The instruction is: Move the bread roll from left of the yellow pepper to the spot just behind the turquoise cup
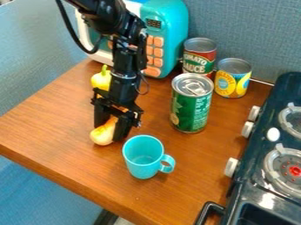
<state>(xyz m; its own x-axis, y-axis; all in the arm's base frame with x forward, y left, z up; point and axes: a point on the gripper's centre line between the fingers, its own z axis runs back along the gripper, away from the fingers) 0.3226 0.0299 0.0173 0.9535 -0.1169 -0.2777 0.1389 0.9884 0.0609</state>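
Gripper (110,130), black, two-fingered: fingers on either side of a yellow-orange toy food (102,134), apparently closed upon it; stage reached, by judgement: grasp made, piece low over the tabletop (59,123); whether it bears on the wood or hangs just above cannot be told; it lies outside the mug (141,163), near it.

Toy food: oblong, smooth, with a rounded, paler lower end; exact kind uncertain. Mug: turquoise, plain-walled, upright, open-mouthed, with one looped handle towards the stove (267,200). Yellow toy vegetable (101,80): bulbous, glossy, with a short stem; behind the gripper, near the microwave (170,26), a rounded turquoise shell with a pale front and orange square buttons.

Cans, three, upright: tall green one (192,107), bare metal top with pull tab; red-and-green one (199,59) behind it; squat yellow-and-blue one (233,80) beside. Tabletop: brown, wood-grained, straight-edged; stove: dark, glossy, with pale knobs and ringed burners.
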